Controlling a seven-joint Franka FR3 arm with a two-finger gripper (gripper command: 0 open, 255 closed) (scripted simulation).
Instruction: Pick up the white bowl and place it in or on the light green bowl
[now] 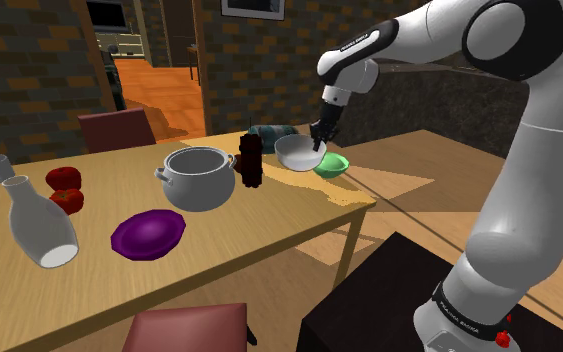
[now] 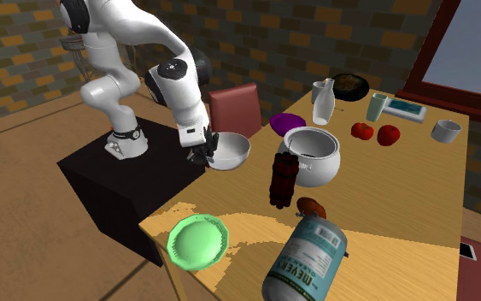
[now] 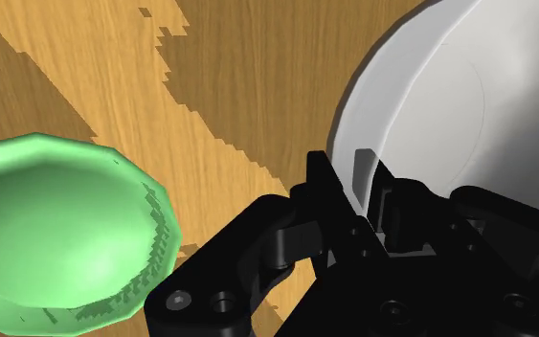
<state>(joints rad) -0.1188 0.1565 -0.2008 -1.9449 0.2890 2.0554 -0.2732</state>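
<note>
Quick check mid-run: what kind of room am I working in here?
Probably a dining room in a house: a wooden table with a dark red chair drawn up to it, a pot and other tableware standing on it, and brick walls around.

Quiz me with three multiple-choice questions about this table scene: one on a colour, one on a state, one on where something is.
1. What colour is the plate?
A yellow
B purple
C orange

2. How is the light green bowl?
A upright and empty
B filled to the brim
C turned upside down

3. Where is the white bowl?
A on the plate
B inside the light green bowl
C in the gripper

Answers:
1 B, the shoulder view shows it purple.
2 A, the second exterior view shows its bare inside.
3 C, the wrist view shows the fingers clasping its rim.
</note>
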